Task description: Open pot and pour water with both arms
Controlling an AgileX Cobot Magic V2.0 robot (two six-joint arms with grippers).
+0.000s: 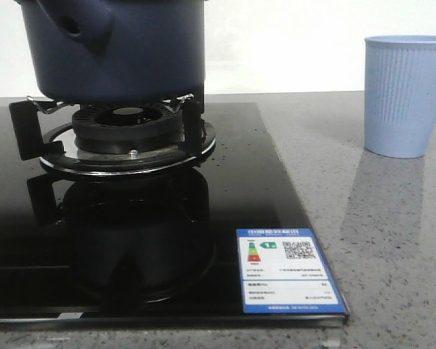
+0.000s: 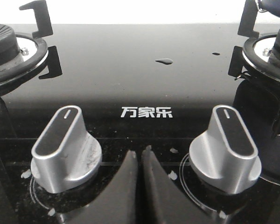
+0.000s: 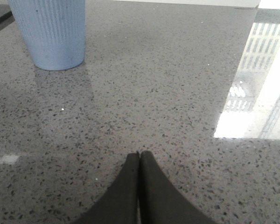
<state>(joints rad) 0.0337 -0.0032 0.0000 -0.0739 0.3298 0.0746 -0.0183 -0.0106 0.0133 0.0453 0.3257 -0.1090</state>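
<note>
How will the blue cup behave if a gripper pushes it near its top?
The cup is tall with a narrower base, so it may tip rather than slide. It looks like light plastic, probably easy to move. Its ribbed wall should help grip.

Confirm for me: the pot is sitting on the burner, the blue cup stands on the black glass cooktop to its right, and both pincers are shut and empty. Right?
One error: the blue cup stands on the grey speckled counter, off the black glass cooktop, as the front view shows. The pot is on the burner, and the left pincer and right pincer are shut and empty.
</note>
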